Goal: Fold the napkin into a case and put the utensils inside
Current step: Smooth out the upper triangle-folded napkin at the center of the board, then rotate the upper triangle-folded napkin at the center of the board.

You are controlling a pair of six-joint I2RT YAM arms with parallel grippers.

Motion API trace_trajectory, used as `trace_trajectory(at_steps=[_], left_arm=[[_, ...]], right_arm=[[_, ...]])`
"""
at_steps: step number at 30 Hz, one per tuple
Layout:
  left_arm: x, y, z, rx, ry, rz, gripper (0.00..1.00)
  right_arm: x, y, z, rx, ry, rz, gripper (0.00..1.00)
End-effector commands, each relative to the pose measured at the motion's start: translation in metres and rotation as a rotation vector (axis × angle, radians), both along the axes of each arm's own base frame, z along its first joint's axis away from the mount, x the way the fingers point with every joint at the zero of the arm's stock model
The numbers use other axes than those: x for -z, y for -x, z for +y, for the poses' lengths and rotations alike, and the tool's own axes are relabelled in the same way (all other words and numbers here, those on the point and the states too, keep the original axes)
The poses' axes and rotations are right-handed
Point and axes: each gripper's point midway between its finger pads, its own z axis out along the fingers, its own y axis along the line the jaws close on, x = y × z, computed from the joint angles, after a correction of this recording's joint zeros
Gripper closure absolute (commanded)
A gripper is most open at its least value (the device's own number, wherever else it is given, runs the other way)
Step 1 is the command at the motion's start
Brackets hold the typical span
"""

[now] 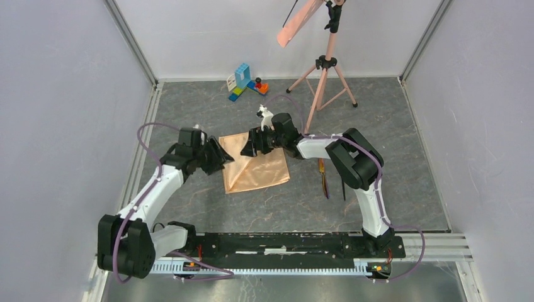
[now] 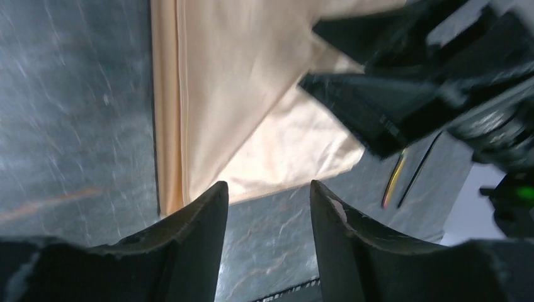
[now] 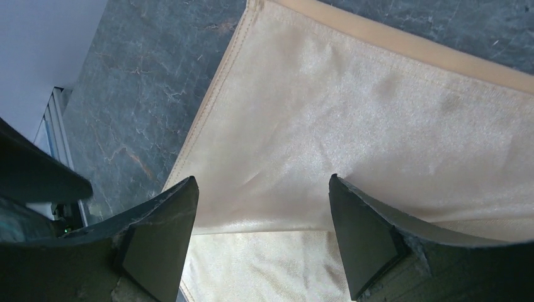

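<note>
The napkin (image 1: 255, 165) lies on the table (image 1: 403, 157), the utensils (image 1: 323, 179) near its right

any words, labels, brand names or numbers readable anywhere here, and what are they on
No text can be read in any view.
White tag beside the toy blocks: may carry print, too small to tell.
Napkin: plain, no marking visible.

You get bright, even light from above. Your left wrist view is smeared with blur; the napkin (image 3: 352, 107) shines softly.
</note>
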Motion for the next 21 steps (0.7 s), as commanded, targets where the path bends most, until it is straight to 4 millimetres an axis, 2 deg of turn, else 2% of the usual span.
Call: trace_trajectory(at_steps=[1, 5, 8, 10, 12, 14, 16, 21], left_arm=[[-0.020, -0.041, 0.023, -0.037, -0.042, -0.053, 0.40], [-0.020, -0.074, 0.040, -0.103, -0.001, -0.059, 0.38], [-0.030, -0.084, 0.046, -0.118, -0.003, -0.097, 0.37], [-0.036, -0.085, 0.051, -0.123, -0.025, -0.116, 0.35], [-0.040, -0.083, 0.054, -0.119, -0.036, -0.122, 0.31], [-0.044, -0.080, 0.054, -0.112, -0.037, -0.132, 0.30], [-0.048, -0.075, 0.054, -0.109, -0.038, -0.146, 0.29], [-0.051, -0.061, 0.055, -0.086, -0.059, -0.150, 0.28]], right_arm=[[-0.032, -0.014, 0.006, -0.017, 0.023, -0.107, 0.18], [-0.066, -0.009, 0.001, -0.017, 0.059, -0.164, 0.17], [-0.070, 0.013, -0.008, -0.029, 0.093, -0.152, 0.17], [-0.062, 0.037, -0.011, -0.046, 0.099, -0.126, 0.19], [-0.053, 0.058, -0.011, -0.055, 0.112, -0.106, 0.26], [-0.048, 0.071, -0.011, -0.061, 0.126, -0.109, 0.39], [-0.042, 0.077, -0.010, -0.063, 0.162, -0.128, 0.50], [-0.015, 0.082, -0.013, -0.076, 0.309, -0.176, 0.60]])
